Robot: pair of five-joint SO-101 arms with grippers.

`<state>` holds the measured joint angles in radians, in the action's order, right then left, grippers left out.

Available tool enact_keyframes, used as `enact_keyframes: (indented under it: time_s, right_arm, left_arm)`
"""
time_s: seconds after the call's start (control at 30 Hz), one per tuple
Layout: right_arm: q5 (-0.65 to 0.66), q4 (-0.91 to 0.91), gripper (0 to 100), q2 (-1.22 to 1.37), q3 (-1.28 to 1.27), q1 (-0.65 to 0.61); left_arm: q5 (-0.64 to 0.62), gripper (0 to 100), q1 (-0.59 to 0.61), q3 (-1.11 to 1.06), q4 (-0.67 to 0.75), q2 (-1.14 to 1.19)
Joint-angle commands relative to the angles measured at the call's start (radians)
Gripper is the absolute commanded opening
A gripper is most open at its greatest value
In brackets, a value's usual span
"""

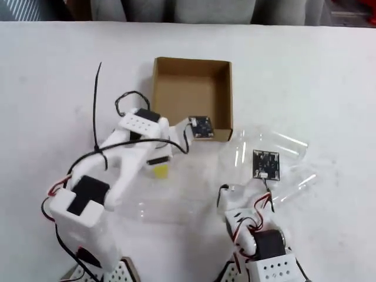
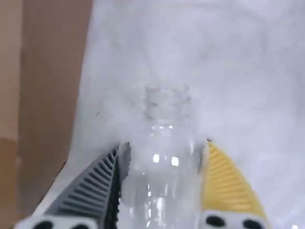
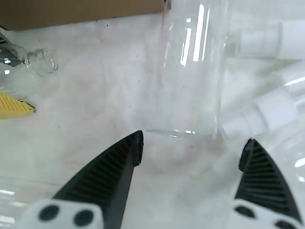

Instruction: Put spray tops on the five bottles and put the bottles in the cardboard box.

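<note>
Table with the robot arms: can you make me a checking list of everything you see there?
Surface: white table, with clear bottles lying on it.
Job's things: cardboard box open, no bottle seen inside; capless bottle in the left pincer; clear bottle lying before the right pincer; white spray tops on bottles beside it.
Clutter: nothing seen.
Pincers: left pincer shut on the capless bottle; right pincer open, holding nothing.
Cables: black cable and red wires on the arms.
Surroundings: grey shapes behind the table, too unclear to name.
</note>
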<state>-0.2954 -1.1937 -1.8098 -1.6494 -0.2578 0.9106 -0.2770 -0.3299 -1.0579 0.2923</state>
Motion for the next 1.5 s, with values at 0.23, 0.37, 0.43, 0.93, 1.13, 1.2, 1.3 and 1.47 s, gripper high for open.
enact_keyframes:
  time_s: [0.23, 0.37, 0.43, 0.93, 1.13, 1.2, 1.3, 1.47]
  right_arm:
    - [0.012, 0.016, 29.7, 0.008, 0.026, 0.013]
    - [0.012, 0.015, 29.8, 0.008, 0.043, 0.039]
    - [0.012, 0.015, 29.8, 0.008, 0.055, 0.059]
    - [0.184, 0.153, 29.8, 0.007, 0.107, 0.255]
    - [0.33, 0.328, 29.7, 0.01, 0.12, 0.24]
    - [0.333, 0.332, 29.7, 0.015, 0.157, 0.16]
    - [0.33, 0.288, 29.6, 0.016, 0.236, 0.053]
    - [0.302, 0.291, 26.5, 0.056, 0.307, -0.17]
  left_arm:
    - [-0.02, 2, -0.018, -0.012, -0.127, -0.223]
    - [-0.15, 2, -0.022, -0.058, -0.167, -0.417]
    - [-0.213, 2, -0.016, -0.095, -0.16, -0.513]
    - [-0.74, 2, 0.418, -0.499, -0.032, -1.194]
    - [-0.824, 2, 0.693, -0.605, 0.048, -1.314]
    - [-0.824, 2, 0.803, -0.565, 0.049, -1.307]
    - [-0.824, 2, 0.954, -0.47, 0.043, -1.224]
    - [-0.825, 2, 1.073, -0.269, -0.058, -0.984]
